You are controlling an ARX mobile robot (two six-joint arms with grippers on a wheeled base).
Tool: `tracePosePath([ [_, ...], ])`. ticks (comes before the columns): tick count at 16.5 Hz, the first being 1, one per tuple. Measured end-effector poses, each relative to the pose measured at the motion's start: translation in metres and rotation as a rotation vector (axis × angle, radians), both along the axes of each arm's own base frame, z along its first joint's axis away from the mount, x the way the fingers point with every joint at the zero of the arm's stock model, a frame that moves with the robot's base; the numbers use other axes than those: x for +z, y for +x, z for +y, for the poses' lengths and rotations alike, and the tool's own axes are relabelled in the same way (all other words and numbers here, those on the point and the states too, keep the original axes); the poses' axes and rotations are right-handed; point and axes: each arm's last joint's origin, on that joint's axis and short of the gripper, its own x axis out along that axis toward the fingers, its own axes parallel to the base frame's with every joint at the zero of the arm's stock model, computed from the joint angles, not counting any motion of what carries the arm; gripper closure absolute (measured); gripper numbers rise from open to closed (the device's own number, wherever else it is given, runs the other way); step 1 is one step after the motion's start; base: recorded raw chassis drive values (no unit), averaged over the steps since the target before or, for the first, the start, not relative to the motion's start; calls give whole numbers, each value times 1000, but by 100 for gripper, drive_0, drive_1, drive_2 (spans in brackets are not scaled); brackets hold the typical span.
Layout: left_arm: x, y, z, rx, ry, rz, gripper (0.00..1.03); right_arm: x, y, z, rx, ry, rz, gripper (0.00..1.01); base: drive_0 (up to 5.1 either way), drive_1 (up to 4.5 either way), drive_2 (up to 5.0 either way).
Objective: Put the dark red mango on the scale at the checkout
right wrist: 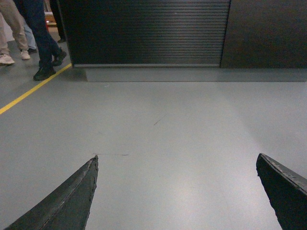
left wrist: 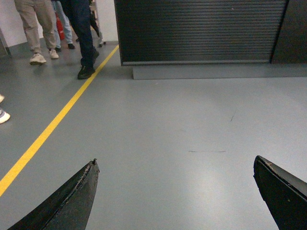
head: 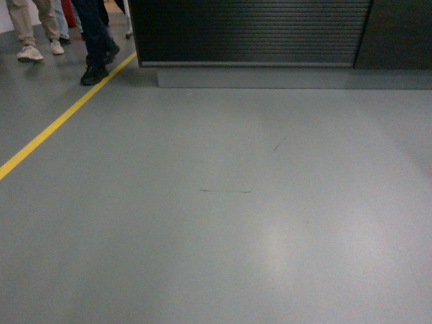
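Dim, even overhead light leaves a soft pale sheen on the floor [head: 283, 243] (all views slightly grainy).

Left gripper [left wrist: 175, 191] and right gripper [right wrist: 176, 191] apparently empty, jaws spread wide.

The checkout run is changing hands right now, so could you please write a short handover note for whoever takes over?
Left gripper: fingers spread wide, empty, grey floor between them.
Right gripper: the same, open and empty.
The checkout is straight ahead across bare grey floor; only its ribbed front panel and grey base show, not its top.
The dark red mango and the scale are in no view.
People are walking by the yellow line at the counter's left end.
Done: nothing yet as far as the views show.
Left: find and pick up the mango, reach the counter, place it on the scale.
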Motion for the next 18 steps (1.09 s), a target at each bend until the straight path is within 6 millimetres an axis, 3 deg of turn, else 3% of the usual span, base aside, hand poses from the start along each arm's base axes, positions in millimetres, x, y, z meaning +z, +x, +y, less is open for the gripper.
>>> tracePosePath([
  [18, 0, 0, 0, 0, 0, 0, 5, 0, 0, 0, 0, 0, 0, 3, 0, 0, 0],
])
